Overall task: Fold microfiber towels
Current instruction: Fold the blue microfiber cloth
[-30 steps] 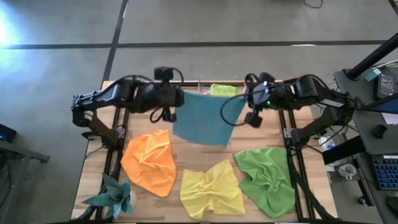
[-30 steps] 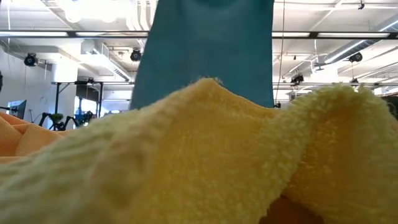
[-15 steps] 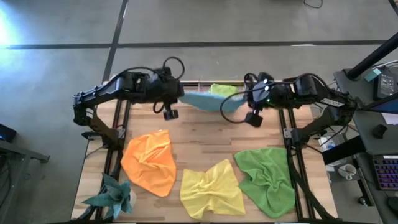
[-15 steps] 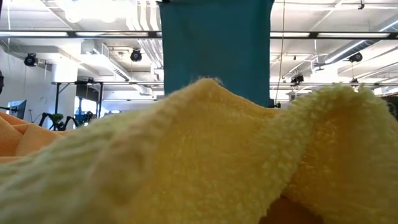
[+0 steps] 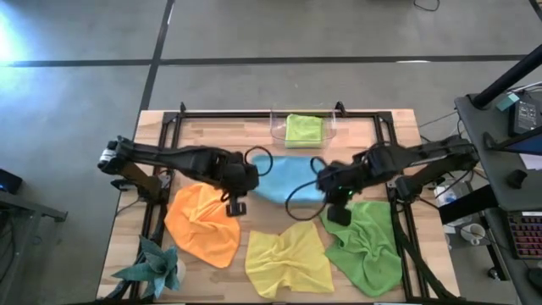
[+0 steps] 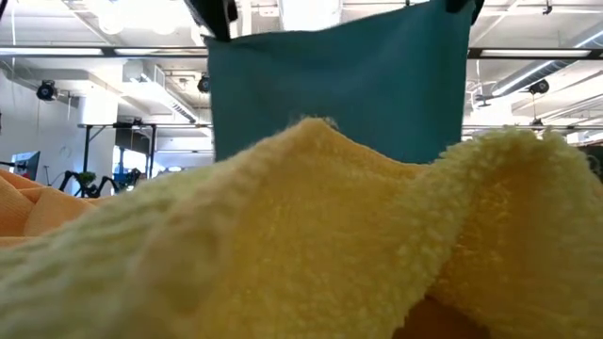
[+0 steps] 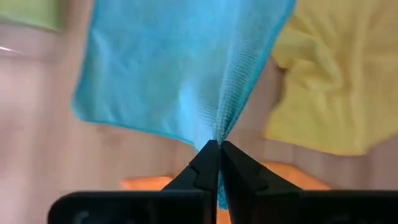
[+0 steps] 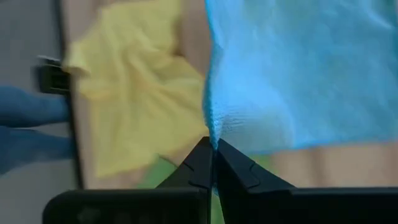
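Observation:
The blue towel (image 5: 286, 178) hangs spread between my two grippers above the middle of the table. In the low view it is a flat sheet (image 6: 339, 89), its lower edge hidden behind the yellow towel (image 6: 311, 245). My left gripper (image 5: 240, 180) is shut on its left top corner. My right gripper (image 5: 327, 183) is shut on its right top corner. The orange towel (image 5: 203, 222), the yellow towel (image 5: 288, 258) and the green towel (image 5: 364, 246) lie crumpled along the near side. A folded lime green towel (image 5: 303, 129) lies in a clear tray at the far edge. My left gripper pinches a corner of the blue towel (image 7: 219, 134) between its two shut fingers. The cloth gathers into a ridge at the fingertips and spreads out beyond them. In the low view the top edge (image 6: 283, 36) runs taut to the other gripper. My right gripper pinches the opposite top corner of the blue towel (image 8: 211, 134) between its two shut fingers. The cloth fans out from the fingertips. In the low view that corner (image 6: 457, 14) sits at the sheet's top right, and the towel hangs below it.
A teal spiky ornament (image 5: 154, 267) stands at the near left corner. The clear tray (image 5: 278, 129) stands at the far middle. Dark frame rails (image 5: 157, 199) run along both table sides. Bare wood shows between the tray and the blue towel.
Both grippers have carried the blue towel from the table's far side toward the near edge, to above the table's middle. They have kept hold of its corners and have stayed about as far apart. The sheet now hangs wider and closer in the low view.

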`<action>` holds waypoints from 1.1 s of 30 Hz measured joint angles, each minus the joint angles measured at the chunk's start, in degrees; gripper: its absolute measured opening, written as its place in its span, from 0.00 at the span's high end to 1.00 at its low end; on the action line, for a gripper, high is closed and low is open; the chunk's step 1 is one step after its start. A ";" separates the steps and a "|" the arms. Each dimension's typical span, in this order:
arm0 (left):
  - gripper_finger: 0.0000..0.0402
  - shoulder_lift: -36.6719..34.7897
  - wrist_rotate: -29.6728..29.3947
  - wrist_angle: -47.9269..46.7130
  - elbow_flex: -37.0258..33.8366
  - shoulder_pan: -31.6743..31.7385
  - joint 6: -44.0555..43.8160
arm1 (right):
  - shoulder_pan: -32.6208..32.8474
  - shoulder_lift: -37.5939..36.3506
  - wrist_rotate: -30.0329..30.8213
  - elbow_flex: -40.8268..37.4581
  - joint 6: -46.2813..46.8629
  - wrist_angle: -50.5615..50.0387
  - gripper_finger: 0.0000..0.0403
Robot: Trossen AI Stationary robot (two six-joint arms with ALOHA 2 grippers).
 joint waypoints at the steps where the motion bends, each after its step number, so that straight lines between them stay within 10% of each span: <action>1: 1.00 0.00 1.80 0.89 -1.35 -0.08 -0.67 | 0.18 0.00 -1.37 -1.70 0.01 2.95 0.98; 18: 1.00 0.06 -5.11 16.25 -17.48 5.20 -2.92 | -10.71 -2.58 -4.44 -27.65 -1.54 18.33 0.98; 33: 1.00 3.78 -4.89 26.96 -23.28 12.82 -0.18 | -23.47 -2.60 -5.37 -33.61 -3.12 23.73 0.98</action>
